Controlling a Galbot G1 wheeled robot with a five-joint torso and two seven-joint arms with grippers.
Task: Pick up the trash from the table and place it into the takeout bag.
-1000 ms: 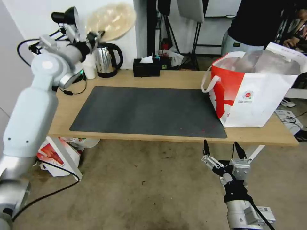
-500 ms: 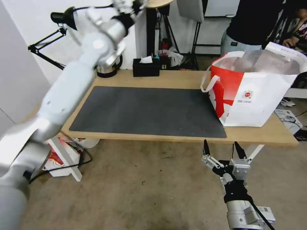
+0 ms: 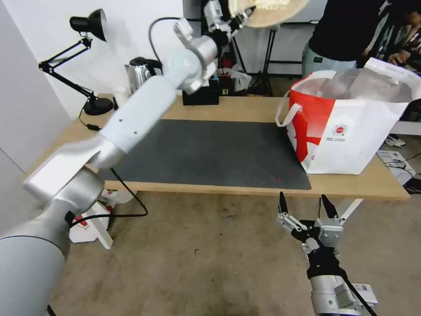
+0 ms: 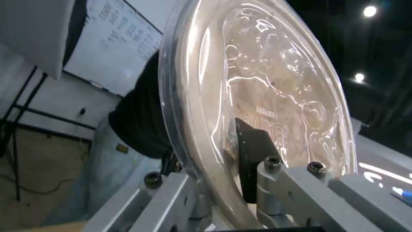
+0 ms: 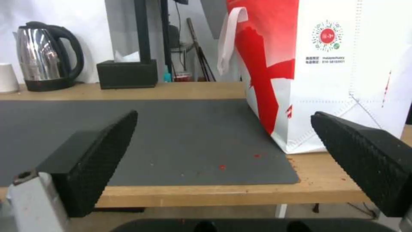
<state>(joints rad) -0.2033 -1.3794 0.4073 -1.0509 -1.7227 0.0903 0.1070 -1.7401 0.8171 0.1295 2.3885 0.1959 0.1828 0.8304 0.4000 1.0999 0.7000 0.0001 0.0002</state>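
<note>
Head view: the left arm reaches high across the table (image 3: 245, 109), and the left gripper (image 3: 234, 19) holds the shallow beige bowl (image 3: 267, 9) by its rim, raised well above the tabletop and tipped on edge. The bowl hangs over the far side of the table, short of the takeout bag (image 3: 346, 123), which stands open at the right end, partly on the dark grey mat (image 3: 206, 153). The right gripper (image 3: 306, 205) is parked low in front of the table edge, below the bag. A black tissue box (image 3: 199, 94), a kettle (image 3: 139, 74) and a desk lamp (image 3: 87, 26) stand along the back.

Left wrist view: the left gripper (image 4: 214, 180) is closed on the bowl (image 4: 266, 90), one black pad inside and the other finger behind the rim. The hold covers only a narrow strip of rim, and the bowl stands almost vertical.

Right wrist view: the right gripper (image 5: 223, 145) has its fingers spread wide with nothing between them, facing the mat (image 5: 163, 135) and the bag (image 5: 343, 74).

Judging from this, the thin rim grip is the weak spot: a fast swing could let the bowl pivot or slip out. The bag's mouth is soft and its strap handle hangs outward, so a wide bowl let go short of the opening could catch the near wall and fall outside.
</note>
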